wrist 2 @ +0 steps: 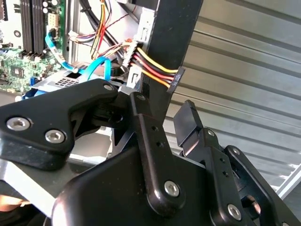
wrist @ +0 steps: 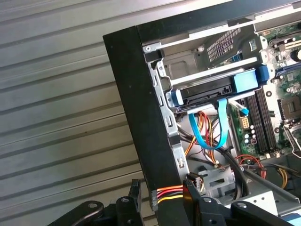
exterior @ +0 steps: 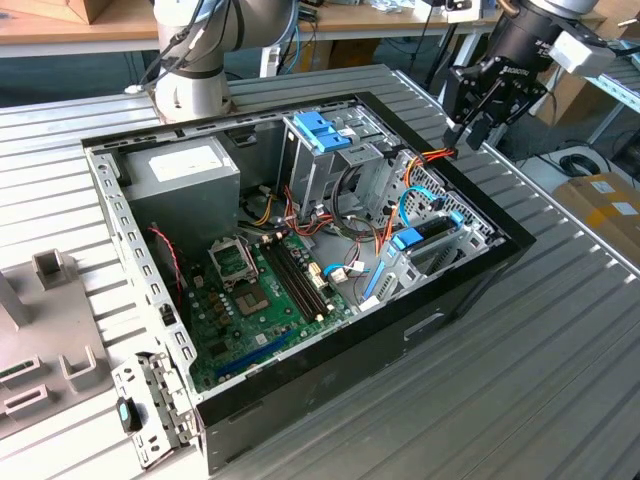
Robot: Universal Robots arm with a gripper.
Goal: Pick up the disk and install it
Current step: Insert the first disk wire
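The gripper (exterior: 478,128) hangs over the computer case's black side wall (exterior: 500,215), with bare ribbed table (exterior: 560,330) just outside. Inside, the disk (exterior: 432,235) sits in its bay hemmed by blue cables (exterior: 410,200), coloured wires (wrist: 170,192) and the tall metal cage (exterior: 330,150).

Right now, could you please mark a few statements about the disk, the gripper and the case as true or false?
1. The disk lies inside the computer case. True.
2. The gripper holds the disk. False: it is open and empty, near the case's edge, apart from the disk.
3. The case is open, its motherboard exposed. True.
4. The case rests on a wooden floor. False: it rests on a ribbed metal table.
5. The disk's carrier is red. False: it is blue.
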